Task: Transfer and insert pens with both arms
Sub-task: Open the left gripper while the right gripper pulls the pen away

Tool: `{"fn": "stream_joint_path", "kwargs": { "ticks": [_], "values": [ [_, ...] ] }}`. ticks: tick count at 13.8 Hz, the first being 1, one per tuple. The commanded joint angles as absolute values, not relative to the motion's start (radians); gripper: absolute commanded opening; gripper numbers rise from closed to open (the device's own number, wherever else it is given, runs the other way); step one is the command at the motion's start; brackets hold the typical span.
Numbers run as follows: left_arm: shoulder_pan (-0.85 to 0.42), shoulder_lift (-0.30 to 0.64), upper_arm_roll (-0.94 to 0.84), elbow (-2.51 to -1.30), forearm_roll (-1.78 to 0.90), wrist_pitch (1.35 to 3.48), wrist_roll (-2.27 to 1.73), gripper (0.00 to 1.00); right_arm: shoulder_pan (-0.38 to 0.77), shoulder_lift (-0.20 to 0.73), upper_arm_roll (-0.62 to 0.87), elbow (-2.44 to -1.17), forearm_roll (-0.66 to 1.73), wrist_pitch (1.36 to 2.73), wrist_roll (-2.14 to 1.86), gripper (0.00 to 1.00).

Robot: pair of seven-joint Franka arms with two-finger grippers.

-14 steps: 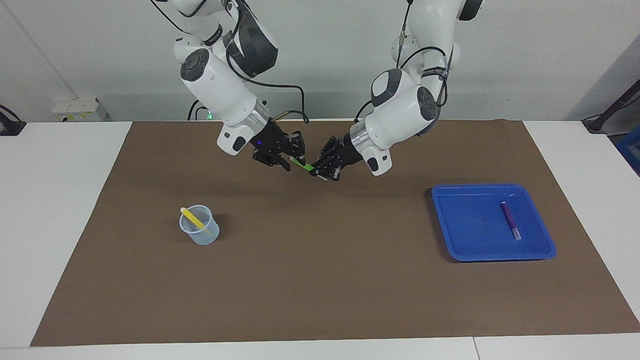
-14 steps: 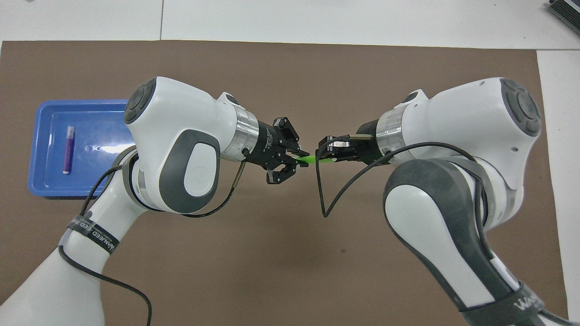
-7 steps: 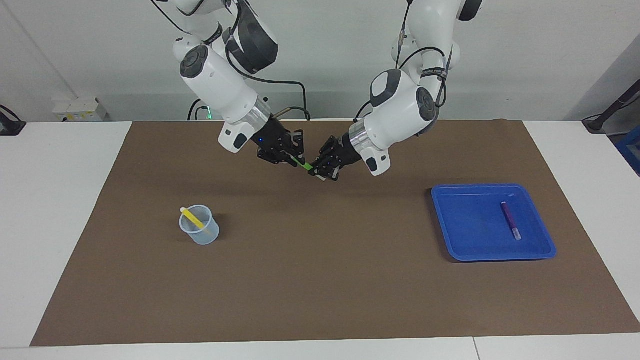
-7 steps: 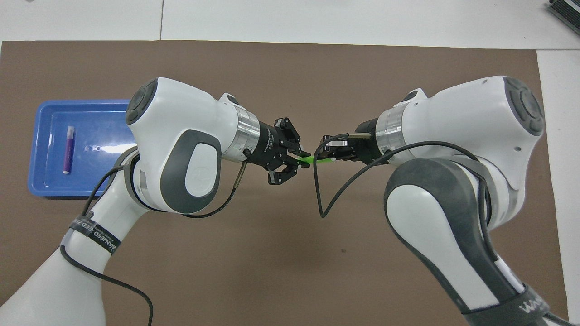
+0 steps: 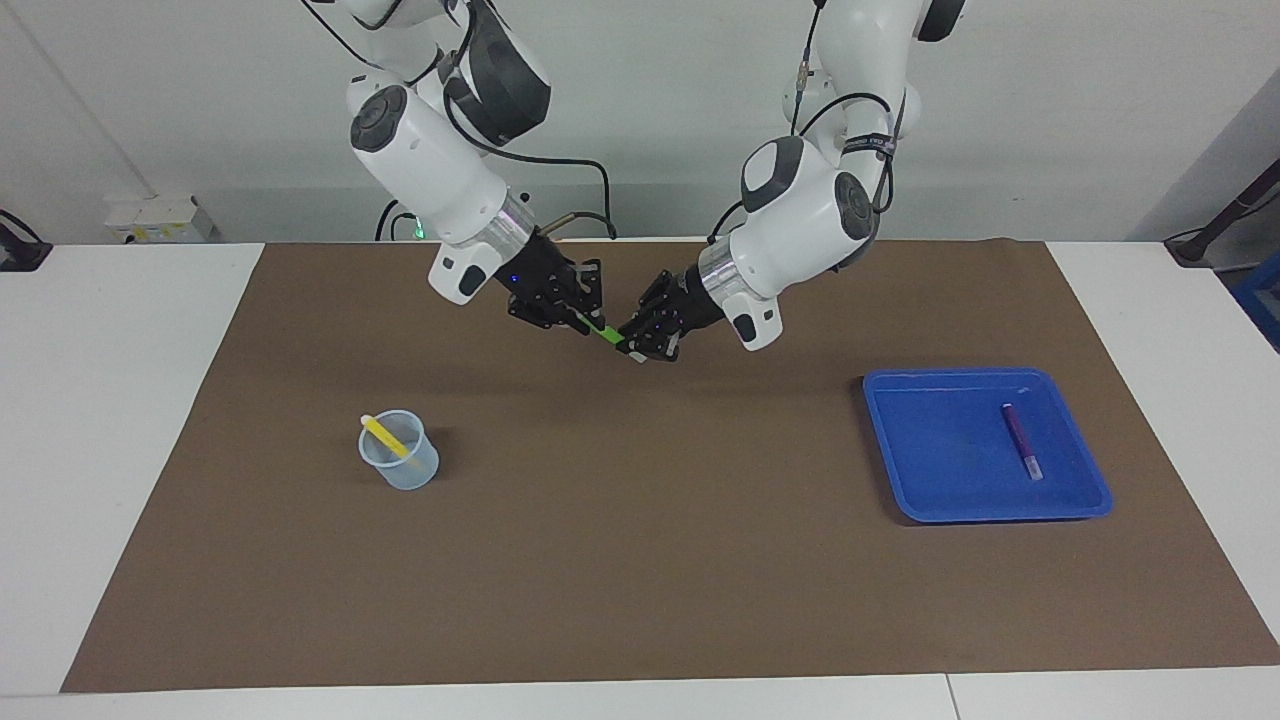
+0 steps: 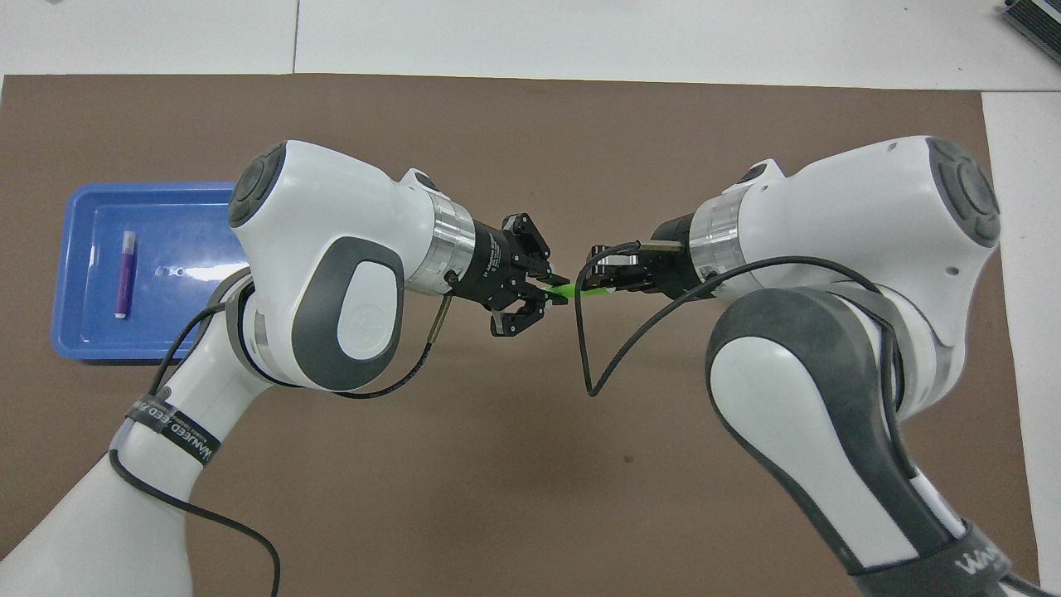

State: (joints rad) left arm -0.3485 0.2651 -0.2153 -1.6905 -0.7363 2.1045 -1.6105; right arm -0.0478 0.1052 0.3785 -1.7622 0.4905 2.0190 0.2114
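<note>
A green pen (image 5: pixel 604 330) (image 6: pixel 567 290) hangs tilted in the air over the brown mat (image 5: pixel 640 560), bridging my two grippers. My right gripper (image 5: pixel 583 318) (image 6: pixel 593 282) is shut on one end of it. My left gripper (image 5: pixel 638 338) (image 6: pixel 545 287) is around the pen's pale end, and its hold cannot be made out. A yellow pen (image 5: pixel 384 436) leans in a clear cup (image 5: pixel 402 468) toward the right arm's end of the table. A purple pen (image 5: pixel 1021 441) (image 6: pixel 123 274) lies in a blue tray (image 5: pixel 940 480) (image 6: pixel 91 336) toward the left arm's end.
The brown mat (image 6: pixel 530 464) covers most of the white table (image 5: pixel 120 420). A black cable (image 6: pixel 584 356) loops down from the right wrist beside the pen. Bare mat lies between the cup and the tray.
My right gripper has closed onto the green pen's end. The right forearm has swung up a little. The pen and my left gripper have barely shifted.
</note>
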Motion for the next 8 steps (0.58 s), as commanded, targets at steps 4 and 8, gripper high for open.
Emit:
{"fn": "stream_joint_path", "kwargs": {
  "ticks": [4, 8],
  "values": [
    [-0.35, 0.207, -0.198, -1.758, -0.727, 2.095, -1.565, 1.0, -0.121, 0.091, 0.377, -1.753, 0.476, 1.974, 0.126, 0.0],
    [-0.35, 0.186, -0.198, -1.779, -0.71, 2.059, -1.482, 1.0, -0.29, 0.087, 0.379, -1.732, 0.416, 1.879, -0.168, 0.0]
  ]
}}
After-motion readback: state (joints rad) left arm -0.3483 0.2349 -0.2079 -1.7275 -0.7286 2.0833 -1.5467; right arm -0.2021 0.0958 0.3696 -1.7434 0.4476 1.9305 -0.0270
